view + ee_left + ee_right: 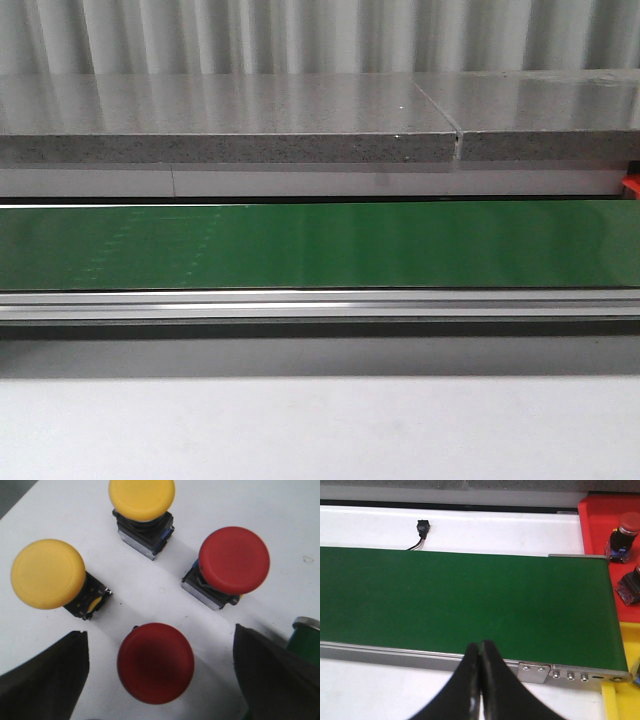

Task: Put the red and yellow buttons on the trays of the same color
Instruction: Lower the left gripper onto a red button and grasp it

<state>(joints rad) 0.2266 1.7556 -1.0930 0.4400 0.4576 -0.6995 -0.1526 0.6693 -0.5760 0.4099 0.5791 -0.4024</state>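
In the left wrist view, my left gripper (160, 677) is open above the white table. A red button (155, 662) stands between its two dark fingers (47, 680), which do not touch it. Beyond it are a second red button (234, 560) and two yellow buttons (48, 573) (142, 497). In the right wrist view, my right gripper (480, 647) is shut on nothing, at the near rail of the green belt (465, 597). A red tray (607, 515) past the belt's end holds a red button (624, 527). A yellow tray's corner (620, 702) shows beside it. Neither gripper appears in the front view.
The green belt's end shows close to one left finger. A second dark button base (631, 586) lies on the red tray. A black plug and cable (421, 530) sit beyond the belt. The front view shows the belt (320, 245), its metal rail (320, 303) and a grey ledge (230, 125) behind.
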